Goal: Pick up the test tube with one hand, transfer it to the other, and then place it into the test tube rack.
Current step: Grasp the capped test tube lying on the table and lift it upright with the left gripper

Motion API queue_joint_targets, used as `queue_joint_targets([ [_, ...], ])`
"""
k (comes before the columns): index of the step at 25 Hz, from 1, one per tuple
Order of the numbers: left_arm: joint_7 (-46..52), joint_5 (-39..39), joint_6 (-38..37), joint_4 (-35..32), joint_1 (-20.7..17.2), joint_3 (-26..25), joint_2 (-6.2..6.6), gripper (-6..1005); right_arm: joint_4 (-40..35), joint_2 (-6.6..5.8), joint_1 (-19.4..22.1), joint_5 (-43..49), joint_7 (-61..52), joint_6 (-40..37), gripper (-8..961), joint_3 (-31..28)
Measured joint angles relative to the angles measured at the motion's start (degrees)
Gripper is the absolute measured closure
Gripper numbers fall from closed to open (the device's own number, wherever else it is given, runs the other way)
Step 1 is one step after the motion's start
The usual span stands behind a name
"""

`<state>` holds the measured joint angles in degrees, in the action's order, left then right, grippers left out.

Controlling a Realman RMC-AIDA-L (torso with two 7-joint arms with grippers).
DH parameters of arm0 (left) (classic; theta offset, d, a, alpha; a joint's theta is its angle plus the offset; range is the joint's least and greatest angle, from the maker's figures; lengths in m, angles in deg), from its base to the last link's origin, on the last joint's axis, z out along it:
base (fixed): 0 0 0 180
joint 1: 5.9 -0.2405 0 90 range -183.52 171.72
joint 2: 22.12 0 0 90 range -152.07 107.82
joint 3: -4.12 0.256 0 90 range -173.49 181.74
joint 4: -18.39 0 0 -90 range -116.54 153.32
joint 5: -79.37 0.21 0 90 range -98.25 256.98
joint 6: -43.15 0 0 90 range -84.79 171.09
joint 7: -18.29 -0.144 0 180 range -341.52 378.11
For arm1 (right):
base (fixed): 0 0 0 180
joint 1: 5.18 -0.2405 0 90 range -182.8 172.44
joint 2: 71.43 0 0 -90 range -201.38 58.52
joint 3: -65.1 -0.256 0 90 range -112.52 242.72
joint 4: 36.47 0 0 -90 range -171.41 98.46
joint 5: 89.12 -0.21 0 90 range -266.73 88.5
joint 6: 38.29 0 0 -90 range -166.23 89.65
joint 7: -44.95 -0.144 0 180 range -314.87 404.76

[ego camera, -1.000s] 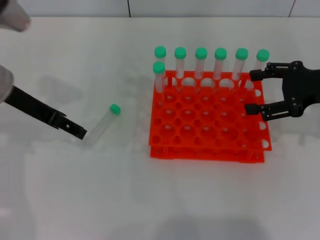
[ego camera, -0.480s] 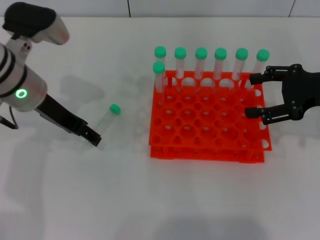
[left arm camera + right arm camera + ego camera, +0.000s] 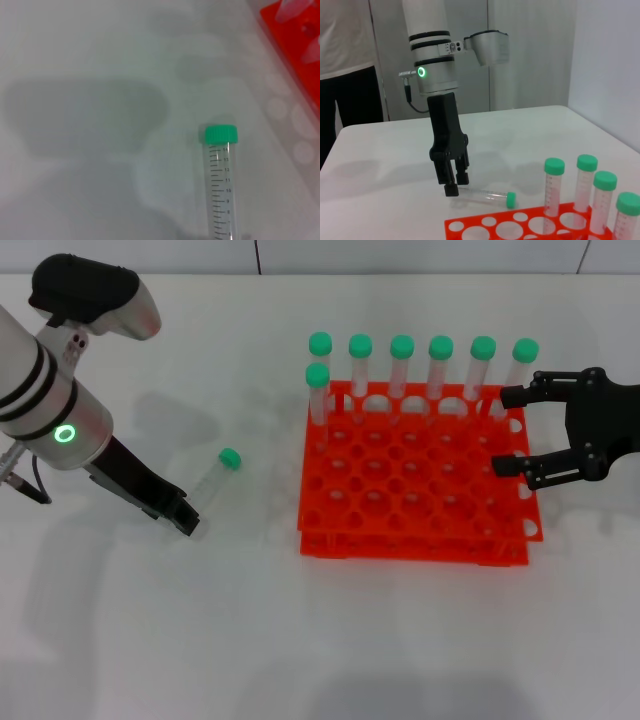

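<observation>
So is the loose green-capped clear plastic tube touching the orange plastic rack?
Apart: head view shows bare table between the tube and rack.

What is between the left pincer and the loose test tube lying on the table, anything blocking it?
Nothing visible blocks it. The left pincer is right at the bottom end of the test tube, which lies alone on the white table, apart from the orange test tube rack. The right pincer waits over the rack's far side.
</observation>
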<state>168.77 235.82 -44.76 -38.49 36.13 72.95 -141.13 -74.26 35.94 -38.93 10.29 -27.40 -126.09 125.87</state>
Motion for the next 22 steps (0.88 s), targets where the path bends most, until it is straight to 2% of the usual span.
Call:
queue_joint_targets([
  [2,0.45,0.0,0.27,0.06,0.0,0.05,0.0,276,0.0,-0.11,0.0,0.0,0.01,0.0,85,-0.03],
  [5,0.95,0.01,0.67,0.49,-0.01,0.07,0.0,477,0.0,-0.16,-0.01,0.0,0.01,-0.01,84,-0.02],
  [11,1.34,0.01,1.0,1.43,-0.02,0.08,0.0,592,0.0,-0.25,-0.08,0.0,0.02,-0.22,84,0.06],
  [16,1.54,0.0,1.68,1.77,0.09,0.57,0.0,606,0.0,-0.24,-0.05,0.0,0.02,-0.12,84,0.06],
  [21,3.1,0.03,3.55,3.52,0.94,4.73,0.1,620,0.0,-0.23,0.09,0.06,0.02,0.03,85,0.05],
  [22,3.37,0.03,3.93,4.02,1.22,5.42,0.12,651,0.0,-0.23,0.12,0.06,0.02,0.04,85,0.03],
])
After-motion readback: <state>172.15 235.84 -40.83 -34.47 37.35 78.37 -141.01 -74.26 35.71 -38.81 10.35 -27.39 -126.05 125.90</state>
